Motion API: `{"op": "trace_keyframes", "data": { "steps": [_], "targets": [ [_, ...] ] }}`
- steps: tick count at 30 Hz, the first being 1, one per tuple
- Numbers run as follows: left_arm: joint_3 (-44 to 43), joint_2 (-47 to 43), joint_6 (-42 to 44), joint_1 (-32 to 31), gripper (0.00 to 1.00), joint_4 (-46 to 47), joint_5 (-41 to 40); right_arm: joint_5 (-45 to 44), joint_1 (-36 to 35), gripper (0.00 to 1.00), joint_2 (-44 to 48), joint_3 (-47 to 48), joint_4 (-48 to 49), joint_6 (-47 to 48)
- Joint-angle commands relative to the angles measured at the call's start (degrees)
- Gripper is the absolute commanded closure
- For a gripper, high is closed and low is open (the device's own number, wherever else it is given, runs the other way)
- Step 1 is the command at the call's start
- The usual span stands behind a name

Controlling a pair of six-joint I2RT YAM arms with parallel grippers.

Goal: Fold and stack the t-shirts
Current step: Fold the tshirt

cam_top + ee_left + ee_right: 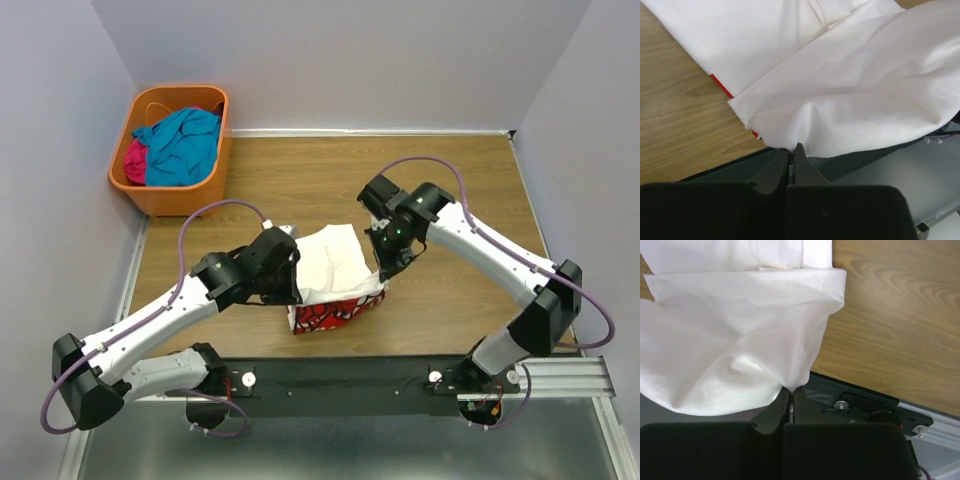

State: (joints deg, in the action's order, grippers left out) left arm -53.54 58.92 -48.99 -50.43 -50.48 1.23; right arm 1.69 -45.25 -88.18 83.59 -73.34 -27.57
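The white t-shirt lies at the table's near middle, its red printed face showing at the near edge. My left gripper is shut on the shirt's left corner; the left wrist view shows white cloth pinched at the fingertips. My right gripper is shut on the shirt's right corner; the right wrist view shows white cloth pinched there. Both hold a fold of the cloth lifted above the rest. The teal-blue t-shirt and the magenta t-shirt lie in the orange basket.
The orange basket stands at the back left, by the left wall. The black mounting rail runs along the near edge. Wooden table extends to the right and behind the shirt. Walls close in on three sides.
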Motion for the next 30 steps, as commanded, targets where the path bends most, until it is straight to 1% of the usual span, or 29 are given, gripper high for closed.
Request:
{"op": "trace_keyframes", "data": {
  "steps": [1, 6, 10, 12, 14, 16, 19, 20, 22, 23, 24, 25, 28, 29, 30],
  "targets": [
    [0.54, -0.12, 6.36, 4.46, 1.00, 4.25, 1.84, 0.94, 3.07, 1.00, -4.18, 6.75, -1.37, 6.38],
    [1.50, 0.67, 11.11, 10.00, 1.00, 7.58, 4.12, 2.96, 6.40, 1.00, -9.98, 13.86, -1.28, 10.86],
    [2.56, 1.20, 14.01, 15.01, 1.00, 10.92, 6.58, 6.29, 8.77, 1.00, -16.21, 18.96, -1.37, 13.42],
    [3.18, 1.73, 16.37, 18.52, 1.00, 11.54, 7.64, 8.49, 9.57, 0.99, -18.16, 21.16, -1.19, 14.12],
    [2.57, 2.17, 17.61, 20.19, 1.00, 11.98, 8.08, 9.20, 10.18, 1.00, -20.09, 23.80, -0.84, 14.21],
    [1.95, 2.43, 19.19, 20.20, 1.00, 11.46, 7.38, 10.08, 10.27, 1.00, -20.54, 24.07, -0.66, 13.95],
    [1.77, 1.91, 20.69, 20.20, 1.00, 11.36, 7.29, 11.39, 10.27, 1.00, -18.61, 19.70, 0.65, 13.60],
    [2.03, 1.03, 21.39, 20.29, 1.00, 11.45, 8.42, 12.01, 10.27, 0.99, -16.26, 15.07, 1.26, 13.42],
    [3.26, -0.20, 21.57, 19.68, 1.00, 11.89, 9.83, 14.02, 10.19, 1.00, -13.35, 9.87, 3.10, 12.90],
    [4.14, -1.42, 21.31, 19.15, 1.00, 11.72, 10.19, 14.39, 10.19, 1.00, -10.46, 5.40, 3.99, 12.55],
    [4.58, -2.04, 20.87, 18.54, 1.00, 11.63, 10.36, 14.65, 10.19, 1.00, -10.43, 5.35, 4.00, 12.54],
    [5.11, -3.36, 20.26, 16.62, 1.00, 11.72, 10.98, 15.87, 10.19, 1.00, -7.30, 0.83, 4.60, 12.02],
    [7.48, -5.21, 15.70, 12.05, 1.00, 11.98, 12.03, 18.34, 9.84, 1.00, -1.92, -6.85, 5.49, 11.23],
    [8.01, -6.35, 14.03, 7.50, 1.00, 12.50, 12.12, 19.56, 9.31, 1.00, -0.43, -8.86, 5.49, 10.88],
    [9.32, -6.79, 11.66, 4.50, 1.00, 12.68, 11.95, 19.92, 8.96, 1.00, 0.81, -10.45, 5.40, 10.44]
  ]
}}
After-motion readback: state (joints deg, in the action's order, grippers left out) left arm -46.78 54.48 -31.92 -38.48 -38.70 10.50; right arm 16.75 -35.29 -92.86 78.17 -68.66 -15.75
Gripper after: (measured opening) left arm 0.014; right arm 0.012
